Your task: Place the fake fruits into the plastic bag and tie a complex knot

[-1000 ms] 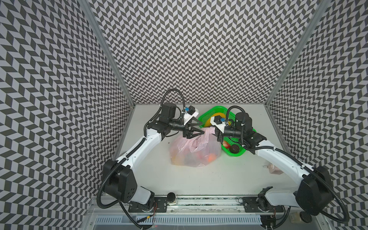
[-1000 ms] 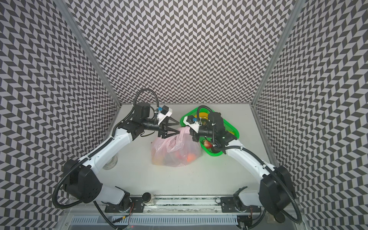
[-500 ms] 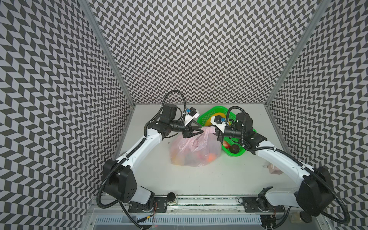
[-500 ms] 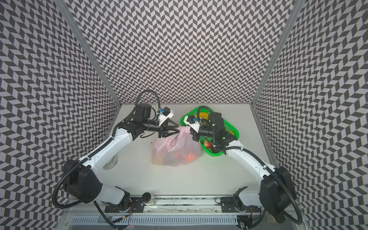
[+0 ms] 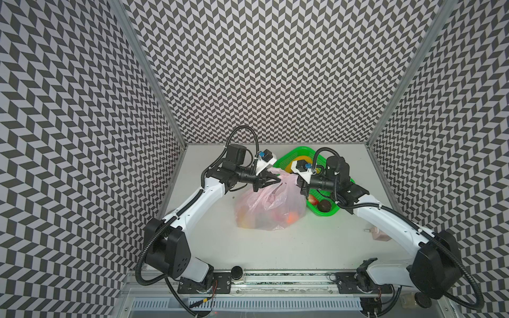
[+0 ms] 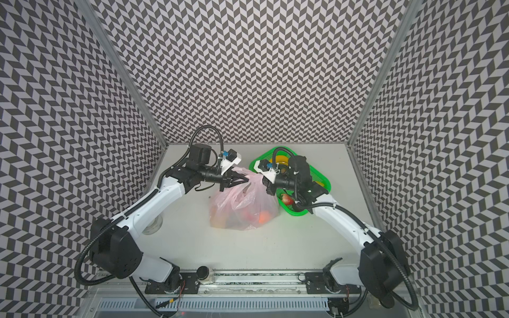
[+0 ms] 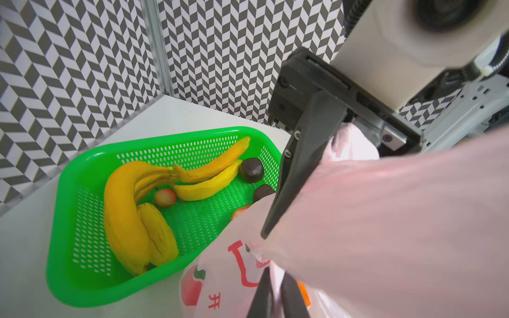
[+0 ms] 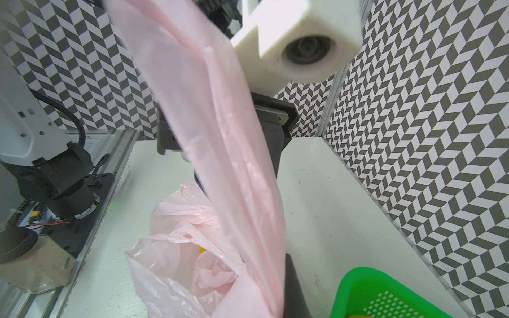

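The pale-pink plastic bag stands mid-table with fake fruits inside, an orange one showing through. My left gripper is shut on the bag's top film from the left. My right gripper is shut on a handle band from the right, pulled taut. More fake fruits lie in the basket: bananas, dark balls, a strawberry. No knot shows in any view.
The green mesh basket sits right behind the bag, under the right arm. A small beige box lies front right. A clear jar stands beside the left arm. Patterned walls close three sides.
The left gripper's jaws have come together from wide open onto the bag's top. The right gripper has kept its hold and place.
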Robot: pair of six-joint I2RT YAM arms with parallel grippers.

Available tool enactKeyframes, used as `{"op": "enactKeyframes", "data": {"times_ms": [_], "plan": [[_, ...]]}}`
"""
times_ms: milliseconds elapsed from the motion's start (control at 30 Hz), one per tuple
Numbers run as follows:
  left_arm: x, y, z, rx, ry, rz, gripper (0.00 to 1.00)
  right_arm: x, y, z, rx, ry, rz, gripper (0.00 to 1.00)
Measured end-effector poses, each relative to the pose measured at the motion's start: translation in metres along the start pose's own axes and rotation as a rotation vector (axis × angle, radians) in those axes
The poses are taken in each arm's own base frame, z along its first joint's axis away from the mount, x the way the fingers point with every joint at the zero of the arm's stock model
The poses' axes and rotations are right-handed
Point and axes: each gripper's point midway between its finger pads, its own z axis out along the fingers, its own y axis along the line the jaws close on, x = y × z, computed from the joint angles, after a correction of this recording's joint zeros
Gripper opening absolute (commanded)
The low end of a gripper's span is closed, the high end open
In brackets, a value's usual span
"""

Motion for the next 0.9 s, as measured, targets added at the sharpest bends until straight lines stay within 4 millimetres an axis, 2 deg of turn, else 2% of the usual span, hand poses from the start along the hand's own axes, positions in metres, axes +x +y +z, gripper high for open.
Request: {"op": "enactKeyframes", "data": {"times_ms": [67,133,200,400,500,633,733,900], "plan": [[-0.003,0.001,-0.005,0.008,-0.019,-0.006,0.33,0.001,0.001,0.0,0.002,-0.001,-0.003,0.0],[-0.01,0.003,-0.016,0.004,-0.057,-0.009,0.48,0.002,0.001,-0.001,0.003,-0.001,-0.005,0.0],[-0.018,0.003,-0.031,-0.01,-0.099,-0.008,0.55,0.003,0.001,-0.001,0.006,-0.002,-0.013,0.0],[-0.055,-0.002,-0.079,-0.083,-0.247,-0.006,0.6,0.001,0.0,-0.003,0.026,-0.017,-0.044,0.0],[-0.068,0.004,-0.09,-0.106,-0.285,-0.028,0.62,0.001,0.002,-0.003,0.029,-0.019,-0.061,0.0],[-0.078,0.016,-0.084,-0.091,-0.288,-0.071,0.66,0.001,0.004,-0.004,0.038,-0.018,-0.094,0.0],[-0.083,0.019,-0.073,-0.064,-0.277,-0.084,0.73,0.0,0.004,-0.005,0.049,-0.018,-0.122,0.0],[-0.091,0.005,-0.048,-0.017,-0.245,-0.053,0.81,0.0,0.004,-0.004,0.061,-0.013,-0.158,0.0]]}}
